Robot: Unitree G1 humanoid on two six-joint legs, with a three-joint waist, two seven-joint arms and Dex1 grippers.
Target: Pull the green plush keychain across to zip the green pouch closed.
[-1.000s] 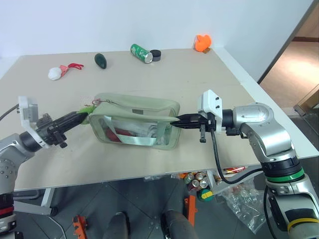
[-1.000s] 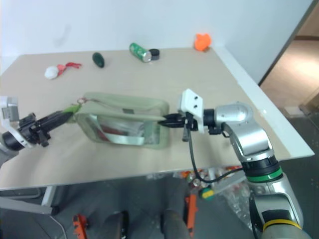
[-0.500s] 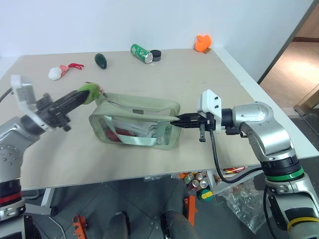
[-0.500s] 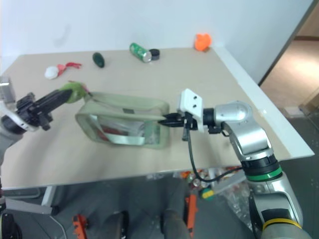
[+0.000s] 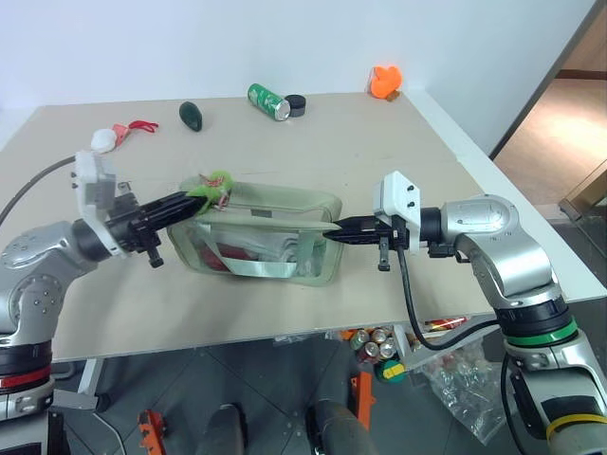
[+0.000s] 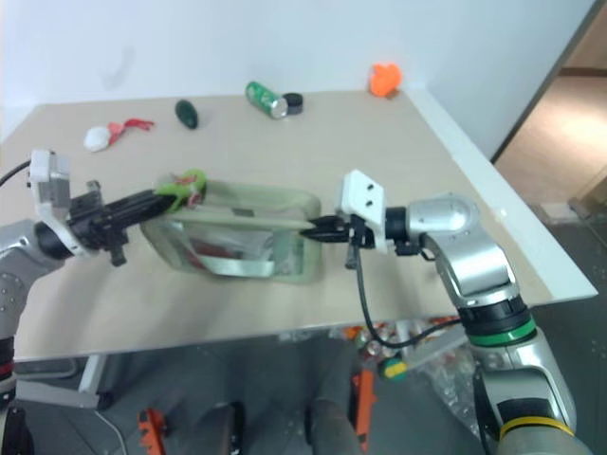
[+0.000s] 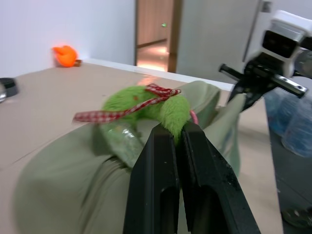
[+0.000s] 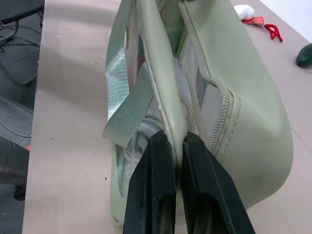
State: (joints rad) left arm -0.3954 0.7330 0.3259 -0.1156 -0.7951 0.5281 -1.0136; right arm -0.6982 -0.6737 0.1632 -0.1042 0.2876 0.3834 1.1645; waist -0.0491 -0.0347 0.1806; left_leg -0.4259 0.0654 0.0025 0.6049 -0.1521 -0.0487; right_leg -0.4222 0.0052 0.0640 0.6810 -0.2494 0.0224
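Left pincer (image 5: pixel 193 202) dragged green plush keychain (image 5: pixel 214 180) rightward; right pincer (image 5: pixel 332 232) pinches green pouch (image 5: pixel 285 204)

Left gripper (image 6: pixel 163 198) clamps the green plush keychain (image 6: pixel 184 184); right gripper (image 6: pixel 309 230) pinches the green pouch (image 6: pixel 248 224) between them.

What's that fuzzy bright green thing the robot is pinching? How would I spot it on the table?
Find the big pale green pouch mid-table. At its left top corner, the left gripper has its black fingers shut on the green plush keychain, a fuzzy lime ring with a red checked ribbon. The dark green plush far back is smooth and darker.
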